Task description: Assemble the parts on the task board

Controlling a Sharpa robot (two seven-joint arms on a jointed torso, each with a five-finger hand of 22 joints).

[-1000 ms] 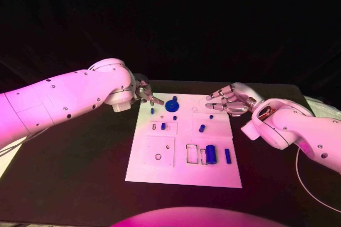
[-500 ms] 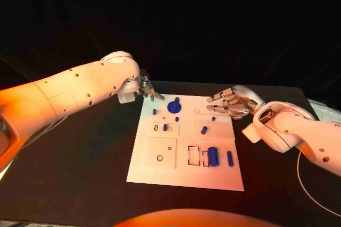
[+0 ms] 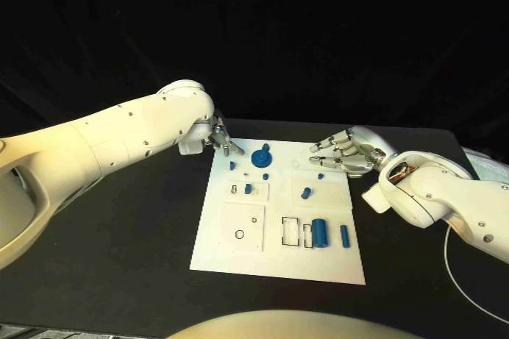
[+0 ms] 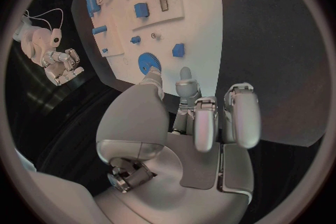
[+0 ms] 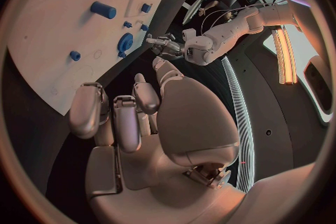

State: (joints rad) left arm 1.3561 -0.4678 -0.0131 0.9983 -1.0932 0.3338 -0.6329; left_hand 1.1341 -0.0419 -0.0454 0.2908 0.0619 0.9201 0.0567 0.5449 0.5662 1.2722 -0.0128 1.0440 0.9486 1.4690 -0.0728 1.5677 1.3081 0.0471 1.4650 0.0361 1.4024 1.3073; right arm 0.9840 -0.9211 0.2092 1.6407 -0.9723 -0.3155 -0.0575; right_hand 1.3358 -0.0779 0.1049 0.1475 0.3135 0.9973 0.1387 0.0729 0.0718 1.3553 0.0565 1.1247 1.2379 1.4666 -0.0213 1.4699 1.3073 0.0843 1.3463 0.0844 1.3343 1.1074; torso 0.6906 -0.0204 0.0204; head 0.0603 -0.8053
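White flat task board (image 3: 278,236) lies mid-worktop (image 3: 127,265), small blue parts (image 3: 316,232) on it, far-edge parts too small to identify; left hand (image 3: 220,140) at its far-left corner and right hand (image 3: 341,154) at its far-right edge hover empty, fingers loosely curled apart.

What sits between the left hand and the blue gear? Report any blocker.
Nothing visible blocks it. The left hand hovers at the task board's far left corner, holding nothing; the blue gear lies just beyond its fingertips, with only bare board between.
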